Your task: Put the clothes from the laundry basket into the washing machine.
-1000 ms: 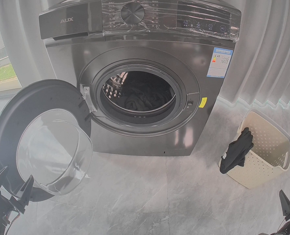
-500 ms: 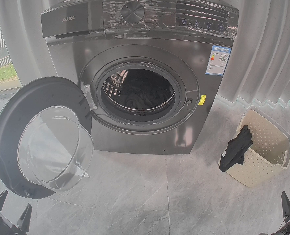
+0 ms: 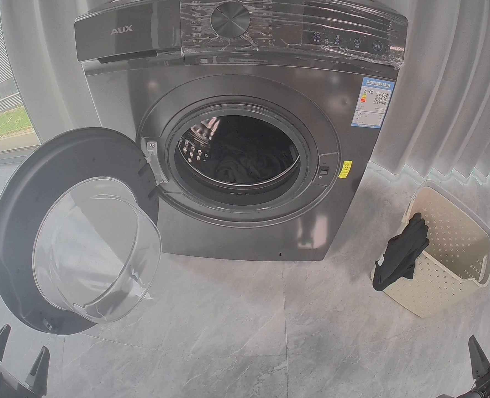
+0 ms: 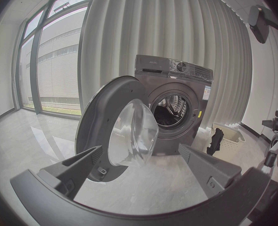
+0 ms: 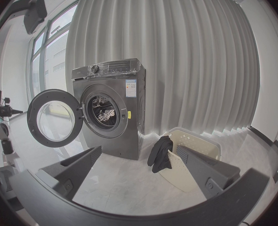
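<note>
Washing machine point(image 3: 239, 139): front-loader, dark clothes point(image 3: 239, 167) in its drum. Door point(image 3: 74, 228): swung open to the machine's left. Laundry basket point(image 3: 427, 297): on the floor right of the machine. Black garment point(image 3: 402, 252): draped over the basket rim on the machine's side, long axis hanging down. Right hand point(image 3: 488, 327): spread wide, empty, nearer; floor between looks unobstructed. Left hand point(image 3: 24, 341): wide, empty, beneath the machine's door

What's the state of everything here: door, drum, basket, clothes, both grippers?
washing machine door: swung wide open.
drum: dark clothes lying inside.
laundry basket: on the floor, one garment on it.
black garment: draped over the basket's rim.
left gripper: open, empty.
right gripper: open, empty.
</note>
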### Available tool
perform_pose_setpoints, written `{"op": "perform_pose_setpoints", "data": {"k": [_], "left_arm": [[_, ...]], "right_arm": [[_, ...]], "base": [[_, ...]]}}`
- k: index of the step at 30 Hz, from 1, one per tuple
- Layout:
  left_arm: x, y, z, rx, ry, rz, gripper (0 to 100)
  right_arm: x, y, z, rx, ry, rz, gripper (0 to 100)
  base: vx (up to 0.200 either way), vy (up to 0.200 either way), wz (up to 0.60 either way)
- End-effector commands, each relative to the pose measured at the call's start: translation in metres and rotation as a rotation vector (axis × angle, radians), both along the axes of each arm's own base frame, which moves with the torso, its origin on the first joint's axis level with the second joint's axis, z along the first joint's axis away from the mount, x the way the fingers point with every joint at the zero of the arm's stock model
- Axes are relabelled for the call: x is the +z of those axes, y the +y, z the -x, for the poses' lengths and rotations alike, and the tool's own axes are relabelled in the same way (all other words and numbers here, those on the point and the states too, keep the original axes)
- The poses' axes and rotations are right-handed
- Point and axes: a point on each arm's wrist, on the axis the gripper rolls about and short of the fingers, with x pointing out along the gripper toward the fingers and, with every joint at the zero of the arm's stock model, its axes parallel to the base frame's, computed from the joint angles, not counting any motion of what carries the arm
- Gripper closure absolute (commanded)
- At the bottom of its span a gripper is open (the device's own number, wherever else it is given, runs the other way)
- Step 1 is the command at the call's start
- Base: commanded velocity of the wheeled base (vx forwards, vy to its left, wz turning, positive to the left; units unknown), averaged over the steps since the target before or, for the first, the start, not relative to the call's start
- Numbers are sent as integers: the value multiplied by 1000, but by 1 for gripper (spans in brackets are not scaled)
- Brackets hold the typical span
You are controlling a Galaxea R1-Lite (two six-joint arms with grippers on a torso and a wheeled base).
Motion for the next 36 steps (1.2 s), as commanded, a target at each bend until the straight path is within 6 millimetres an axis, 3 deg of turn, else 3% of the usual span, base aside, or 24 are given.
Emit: {"op": "perform_pose_setpoints", "data": {"k": [1,11,20,31,36], "left_arm": [[-5,0,-1,1,21,15,0],[-5,0,-1,1,23,36,0],[-5,0,-1,1,23,36,0],[-5,0,-1,1,23,39,0],[-5,0,-1,0,23,35,0]], "right_arm": [[-3,0,-1,-1,8,-14,0],[-3,0,0,4,10,-30,0],[-3,0,-1,5,12,-38,0],[-3,0,-1,-2,12,-37,0],[-3,0,-1,-2,12,-37,0]], "base": [[0,0,0],[0,0,0],[0,0,-600],[0,0,0],[200,0,0]]}}
